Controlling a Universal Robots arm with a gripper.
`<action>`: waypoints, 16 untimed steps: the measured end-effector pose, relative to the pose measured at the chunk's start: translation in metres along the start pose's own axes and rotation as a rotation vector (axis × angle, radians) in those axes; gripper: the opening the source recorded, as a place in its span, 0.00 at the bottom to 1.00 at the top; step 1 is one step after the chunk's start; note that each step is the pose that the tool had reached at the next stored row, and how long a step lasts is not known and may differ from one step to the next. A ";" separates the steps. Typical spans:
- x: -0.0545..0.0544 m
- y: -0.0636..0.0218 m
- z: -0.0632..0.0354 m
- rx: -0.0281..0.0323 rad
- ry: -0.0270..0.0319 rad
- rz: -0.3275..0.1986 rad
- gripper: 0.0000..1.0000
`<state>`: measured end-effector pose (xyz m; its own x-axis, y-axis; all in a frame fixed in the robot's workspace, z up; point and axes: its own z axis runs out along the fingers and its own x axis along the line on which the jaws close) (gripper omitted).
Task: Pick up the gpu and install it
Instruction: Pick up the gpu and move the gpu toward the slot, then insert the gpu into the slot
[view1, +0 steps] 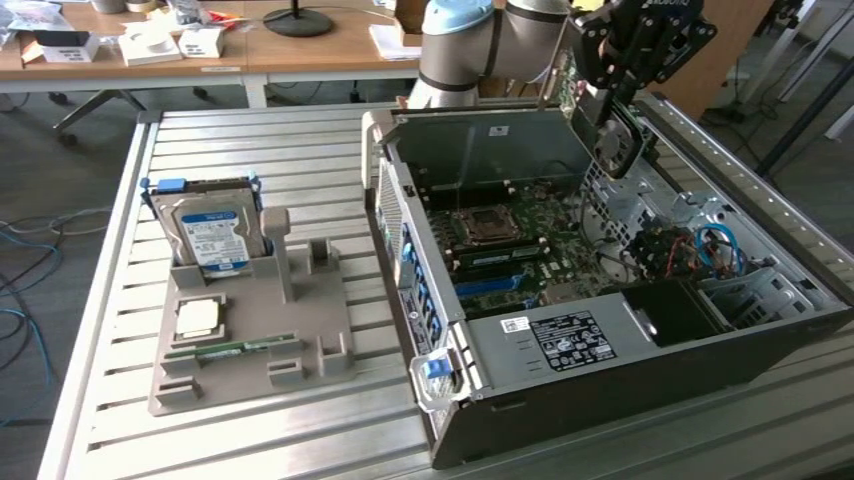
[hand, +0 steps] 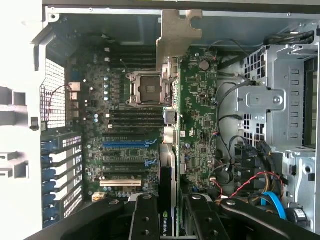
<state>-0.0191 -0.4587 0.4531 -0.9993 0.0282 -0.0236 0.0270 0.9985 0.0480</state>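
Over open PC case, gpu was held on edge above motherboard, pinched between gripper fingers. Card judged light, stiff, pretty fragile; best gripped by flat faces, chips avoided.

The graphics card hangs upright on its edge, pinched between the two fingers of the claw, at about one o'clock in the exterior view, over the far end of the open computer case. It is thin, with a dark fan face and a green board. Seen from the wrist, it is edge-on, its grey metal bracket pointing away from the claw, with a green logo by the grip
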 end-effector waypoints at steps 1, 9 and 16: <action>0.000 0.0000 0.0006 0.0002 0.0001 0.000 0.26; 0.000 -0.0003 0.0045 0.0004 0.0001 0.000 0.26; 0.000 -0.0003 0.0045 0.0004 0.0001 0.000 0.26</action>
<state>-0.0188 -0.4587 0.4486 -0.9993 0.0281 -0.0235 0.0269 0.9985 0.0476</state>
